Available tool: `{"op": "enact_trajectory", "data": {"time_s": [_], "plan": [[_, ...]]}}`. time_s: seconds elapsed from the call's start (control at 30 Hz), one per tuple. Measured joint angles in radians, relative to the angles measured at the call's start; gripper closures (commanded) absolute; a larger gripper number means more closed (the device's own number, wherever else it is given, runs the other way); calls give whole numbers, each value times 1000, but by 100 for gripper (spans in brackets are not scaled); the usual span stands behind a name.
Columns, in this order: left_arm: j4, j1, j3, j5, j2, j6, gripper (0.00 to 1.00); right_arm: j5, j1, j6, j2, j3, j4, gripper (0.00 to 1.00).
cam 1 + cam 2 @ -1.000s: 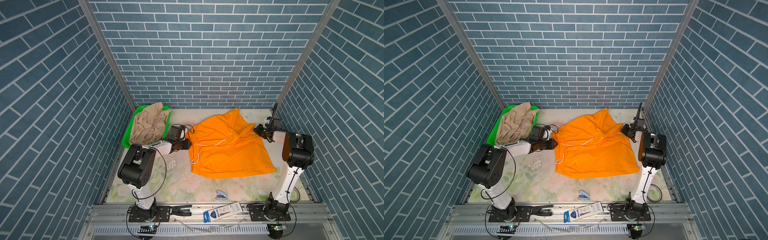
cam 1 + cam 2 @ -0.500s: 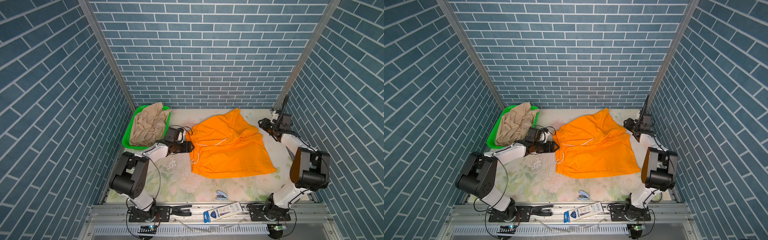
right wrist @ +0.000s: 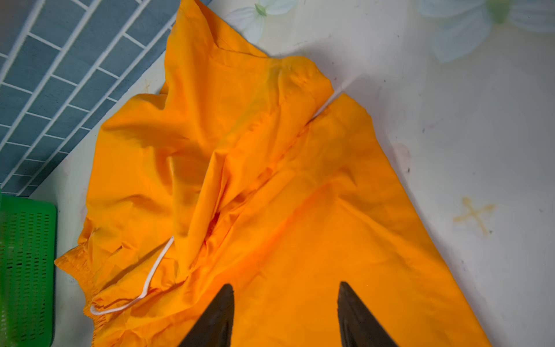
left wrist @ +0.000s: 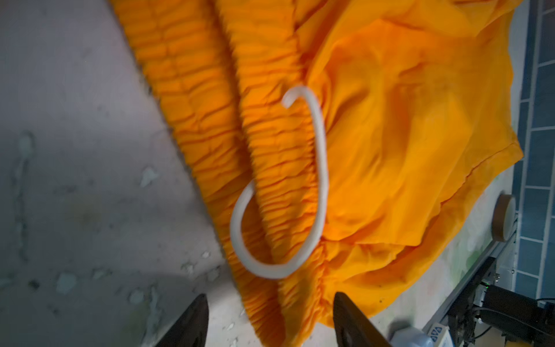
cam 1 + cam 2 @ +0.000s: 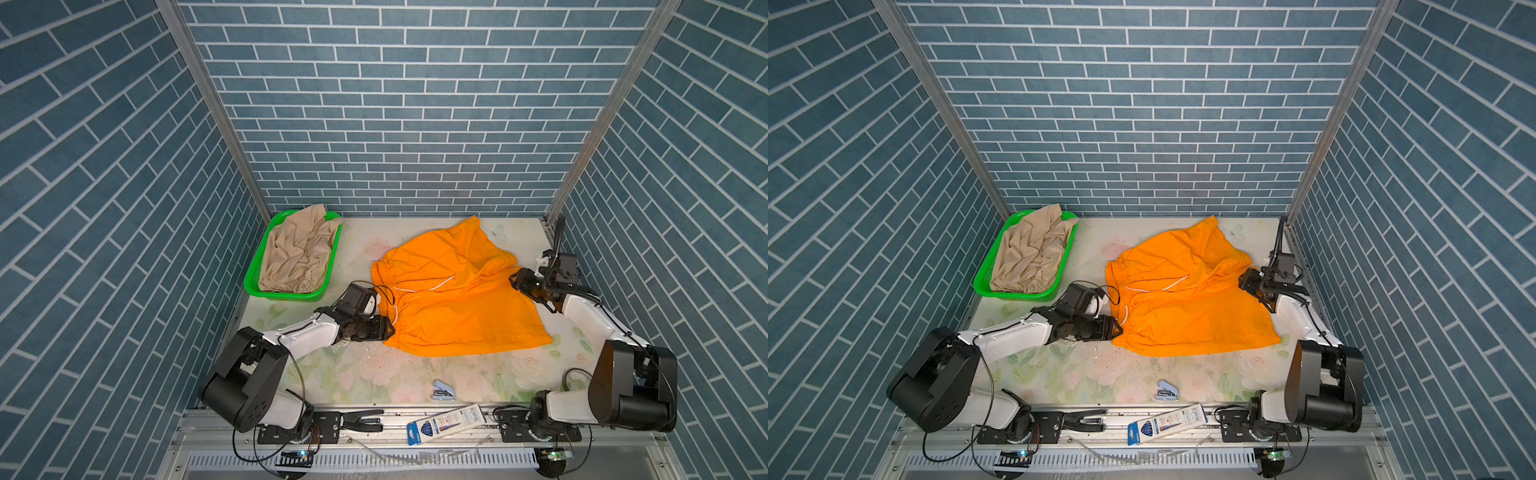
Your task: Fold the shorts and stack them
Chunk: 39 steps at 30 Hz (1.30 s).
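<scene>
Inside green basket (image 5: 286,294): beige shorts (image 5: 297,255)

I work boxed in on three sides by walls papered in a blue-grey brick pattern with white mortar lines (image 5: 399,124): one straight ahead and one slanting away on each side. Bare aluminium posts (image 5: 208,95) run up the two corners. Under me lies a pale tabletop printed with faded pink flowers and green leaves (image 5: 374,374), scuffed and flecked with chipped spots. Its near edge meets a silver metal rail (image 5: 395,422), with a white slotted strip (image 5: 415,459) below. The light is soft and even.
</scene>
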Motion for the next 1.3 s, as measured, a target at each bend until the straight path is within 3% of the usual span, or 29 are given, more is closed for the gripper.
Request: {"op": "enact_trajectory", "data": {"time_s": [0.3, 0.37, 0.5, 0.53, 0.7, 0.87, 0.9, 0.97, 1.03, 1.1, 1.2, 1.3], "plan": [[29, -72, -13, -10, -1, -34, 41, -1, -1, 0, -3, -8, -21, 42], [43, -82, -6, -11, 16, -43, 55, -1, -2, 0, 5, -7, -20, 42], [49, -89, -4, -22, 43, -60, 96, 0, -2, -1, 24, 0, -23, 43], [46, -89, -3, -25, 45, -60, 100, 1, -2, -3, 35, 11, -29, 43], [-24, -76, 7, -51, 20, -40, 100, 16, -2, -29, 98, 114, -52, 42], [-168, 13, -14, -67, -122, -18, 100, 23, -1, -92, 188, 290, -110, 42], [-204, 38, -19, -69, -158, -13, 96, 22, 3, -110, 216, 330, -117, 42], [-257, 83, -27, -74, -200, -5, 52, 22, 9, -136, 261, 390, -129, 42], [-298, 124, -33, -77, -224, 2, 46, 22, 24, -168, 325, 457, -149, 42], [-320, 148, -32, -79, -228, 8, 26, 18, 47, -207, 406, 532, -169, 42], [-353, 152, -8, -83, -226, 13, 17, 1, 88, -263, 557, 678, -212, 41], [-366, 153, 54, -93, -224, 24, 16, -28, 131, -314, 713, 822, -243, 41]]}}
